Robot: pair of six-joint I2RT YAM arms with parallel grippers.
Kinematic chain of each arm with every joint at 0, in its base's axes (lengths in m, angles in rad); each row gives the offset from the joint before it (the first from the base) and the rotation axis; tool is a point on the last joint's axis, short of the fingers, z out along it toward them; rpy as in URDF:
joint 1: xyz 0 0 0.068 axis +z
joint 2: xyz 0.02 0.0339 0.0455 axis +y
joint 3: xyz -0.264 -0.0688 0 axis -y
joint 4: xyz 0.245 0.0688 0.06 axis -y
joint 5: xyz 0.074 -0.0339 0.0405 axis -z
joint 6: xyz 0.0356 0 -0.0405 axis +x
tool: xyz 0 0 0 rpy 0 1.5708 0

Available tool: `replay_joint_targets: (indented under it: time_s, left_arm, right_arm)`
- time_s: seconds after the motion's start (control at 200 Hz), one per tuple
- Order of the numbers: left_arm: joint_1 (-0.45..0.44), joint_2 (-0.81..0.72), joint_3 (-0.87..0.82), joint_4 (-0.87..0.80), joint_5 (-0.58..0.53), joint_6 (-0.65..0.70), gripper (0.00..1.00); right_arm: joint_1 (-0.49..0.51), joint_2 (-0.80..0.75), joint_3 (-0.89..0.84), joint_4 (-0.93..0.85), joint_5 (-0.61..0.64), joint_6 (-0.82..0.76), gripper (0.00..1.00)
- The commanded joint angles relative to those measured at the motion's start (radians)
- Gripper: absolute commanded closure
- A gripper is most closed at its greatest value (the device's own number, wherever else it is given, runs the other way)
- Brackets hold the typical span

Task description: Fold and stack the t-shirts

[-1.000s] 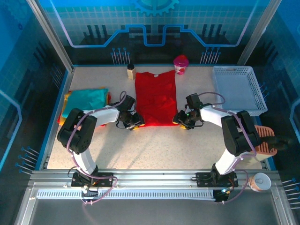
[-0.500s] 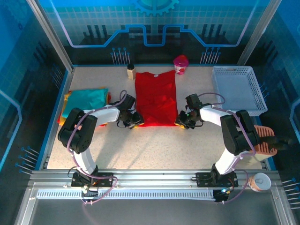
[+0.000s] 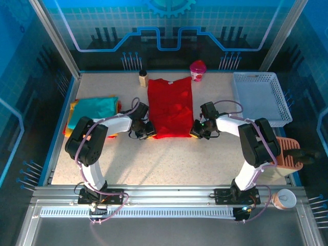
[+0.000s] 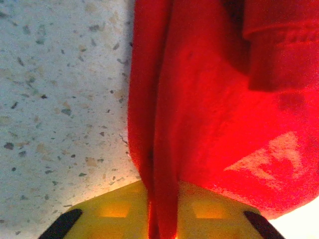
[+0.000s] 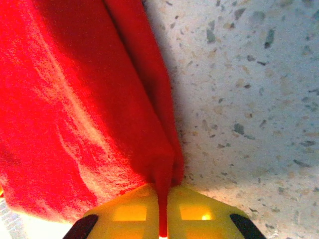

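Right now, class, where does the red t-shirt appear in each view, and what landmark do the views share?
Top external: red t-shirt lies mid-table, near corners at the left claw and right claw.
Left wrist: right side of picture, a fold pinched between yellow fingers.
Right wrist: left side of picture, its edge pinched between yellow fingers.
Shared landmark: the speckled tabletop.

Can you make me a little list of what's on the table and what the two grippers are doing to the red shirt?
middle: red t-shirt lying flat on the table, collar away from the arms
left gripper: shut on the shirt's near left corner
right gripper: shut on the shirt's near right corner
left side: teal t-shirt, folded, on top of a pile
right side: white basket
far edge: small bottle and pink cup
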Motion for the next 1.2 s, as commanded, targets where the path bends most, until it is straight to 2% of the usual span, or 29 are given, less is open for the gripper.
replay_joint_targets:
  time_s: [0.0, 0.05, 0.195, 0.445, 0.59, 0.821, 1.196]
  left_arm:
    - [0.000, 0.008, 0.029, -0.035, -0.023, 0.018, 0.86]
    - [0.000, 0.002, 0.029, -0.041, -0.025, 0.020, 0.90]
    - [-0.002, -0.030, 0.018, -0.066, -0.027, 0.042, 1.00]
    - [-0.025, -0.110, -0.056, -0.043, -0.012, 0.041, 1.00]
    - [-0.061, -0.180, -0.124, -0.023, -0.027, 0.025, 1.00]
    - [-0.149, -0.270, -0.223, -0.017, -0.073, -0.010, 1.00]
    - [-0.289, -0.418, -0.380, -0.003, -0.119, -0.158, 1.00]
  right_arm:
    - [0.013, -0.009, 0.017, 0.004, 0.010, -0.010, 0.93]
    - [0.013, -0.018, 0.013, 0.002, 0.016, -0.011, 1.00]
    - [0.013, -0.063, -0.021, 0.028, 0.023, -0.018, 1.00]
    - [0.022, -0.152, -0.077, -0.018, 0.039, -0.069, 1.00]
    - [0.044, -0.230, -0.128, -0.063, 0.091, -0.102, 1.00]
    - [0.079, -0.401, -0.259, -0.058, 0.159, -0.117, 1.00]
    - [0.174, -0.668, -0.448, -0.056, 0.257, -0.079, 1.00]
